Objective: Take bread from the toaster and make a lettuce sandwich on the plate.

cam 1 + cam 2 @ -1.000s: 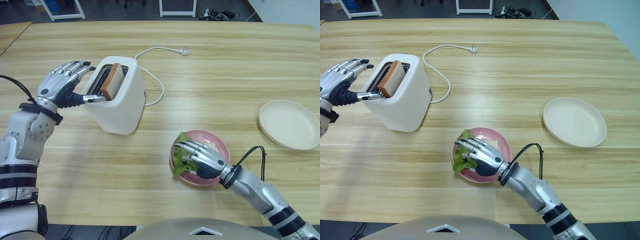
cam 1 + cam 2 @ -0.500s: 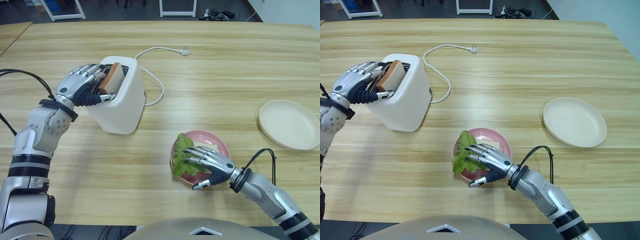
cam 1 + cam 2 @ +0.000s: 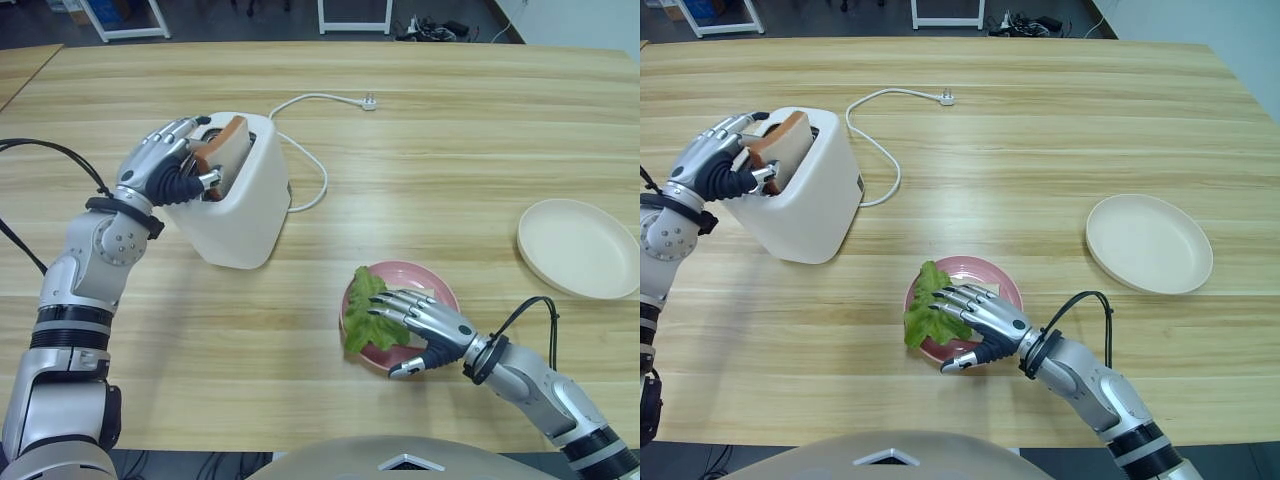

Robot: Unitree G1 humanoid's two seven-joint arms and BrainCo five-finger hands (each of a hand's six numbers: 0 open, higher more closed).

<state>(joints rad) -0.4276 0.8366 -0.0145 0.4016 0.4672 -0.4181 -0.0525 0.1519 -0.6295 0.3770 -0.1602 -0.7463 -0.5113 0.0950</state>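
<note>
While the brown-crusted bread slice (image 3: 228, 145) sits only partly raised in the white plastic toaster (image 3: 245, 215), my left hand (image 3: 165, 170) is stationed at the top of the slot. Its fingers are curled around the upper end of the slice and pinch it against the thumb. The slice leans toward this hand, and its lower part is inside the slot. I judge that the grip sits on the exposed end because no other part is clear of the housing.

My right hand (image 3: 985, 318) lies over the green lettuce leaf (image 3: 362, 312) on the round pink plate (image 3: 445, 292), near the front edge of the wooden table (image 3: 450, 140). Its fingers are spread and nearly flat, with the tips on the leaf and the thumb out past the near rim. It grasps nothing. The leaf overhangs the plate's left rim, so the flat hand probably steadies it. A pale edge under the leaf at the far side may be 1 slice already laid; I cannot confirm this.

The white power cord (image 3: 318, 165) lies loose with its plug free on the table. 1 round cream plate (image 3: 580, 247) sits well apart on the right.
</note>
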